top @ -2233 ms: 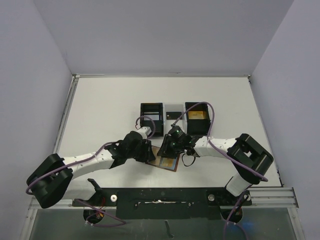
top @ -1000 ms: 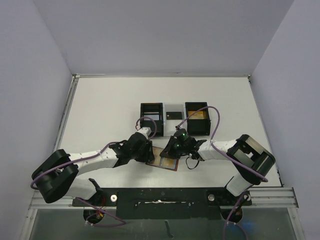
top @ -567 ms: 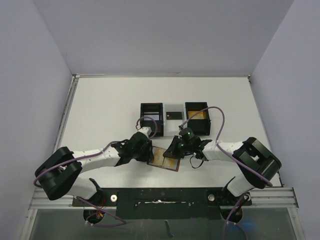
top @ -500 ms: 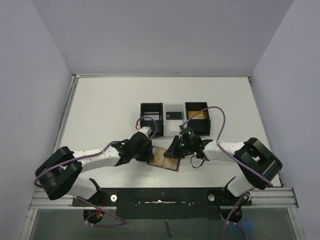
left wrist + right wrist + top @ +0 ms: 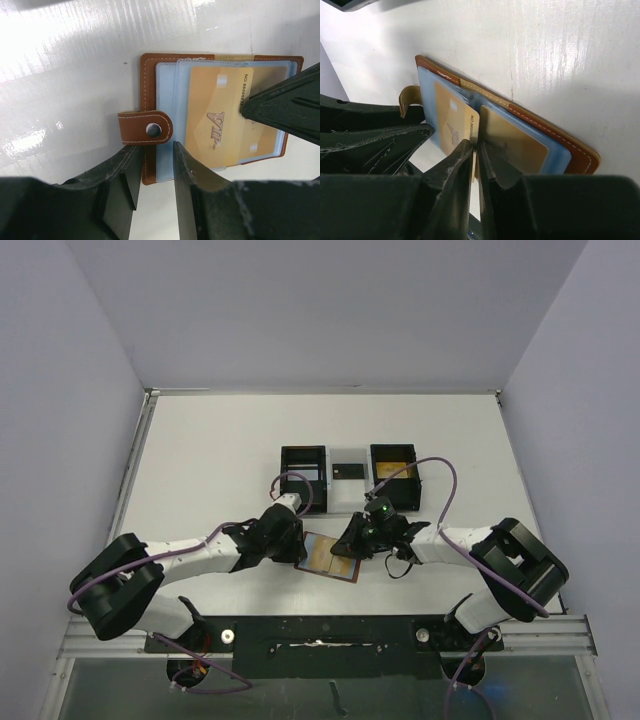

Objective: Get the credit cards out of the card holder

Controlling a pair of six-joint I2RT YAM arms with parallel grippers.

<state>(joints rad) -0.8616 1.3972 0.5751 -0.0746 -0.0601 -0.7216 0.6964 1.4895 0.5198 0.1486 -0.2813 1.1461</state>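
Top external view shows the wallet (image 5: 325,558) lying open and flat on the white table (image 5: 200,470), near its front edge, between the two arms. The left gripper (image 5: 297,550) is at the wallet's left edge and the right gripper (image 5: 344,546) is over its right half. Behind the wallet and well apart from it stands a black-and-white tray (image 5: 284,468) with three compartments. A small black card (image 5: 347,470) lies in the middle one and a loose gold card (image 5: 395,469) in the right one.

From the left wrist, the wallet's brown leather rim frames blue-grey pockets, and its snap tab (image 5: 146,128) sticks out to the side. The left gripper's fingers (image 5: 186,175) stand a narrow gap apart, straddling the wallet's edge just beside the tab. The wallet's surface shows flat in the gap, so they seem to rest on it rather than clasp it.

A credit card (image 5: 217,120), gold with "VIP" printed on it, lies over the pockets. From the right wrist, the right gripper's fingers (image 5: 454,170) are almost closed, pinching the edge of this card that faces the fold. A second credit card (image 5: 512,142) sits in the pocket of the other half, just beside the pinched one. Whether the pinched card has left its pocket cannot be told.
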